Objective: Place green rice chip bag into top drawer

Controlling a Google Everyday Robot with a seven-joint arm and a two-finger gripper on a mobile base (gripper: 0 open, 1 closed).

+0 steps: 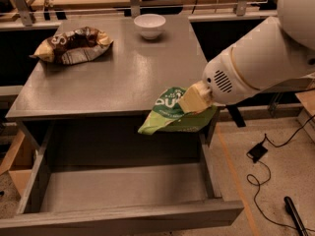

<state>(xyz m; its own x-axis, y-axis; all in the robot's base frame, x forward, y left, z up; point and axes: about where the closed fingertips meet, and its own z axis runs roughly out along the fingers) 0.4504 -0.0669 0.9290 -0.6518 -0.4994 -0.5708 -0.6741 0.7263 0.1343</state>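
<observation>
The green rice chip bag hangs in the air at the table's front right edge, above the right side of the open top drawer. My gripper is shut on the bag's upper right part, its cream fingers pressed into the foil. My white arm reaches in from the upper right. The drawer is pulled out wide, its plain grey inside bare.
A brown-and-yellow snack bag lies at the grey table's back left. A white bowl stands at the back centre. Black cables lie on the floor to the right.
</observation>
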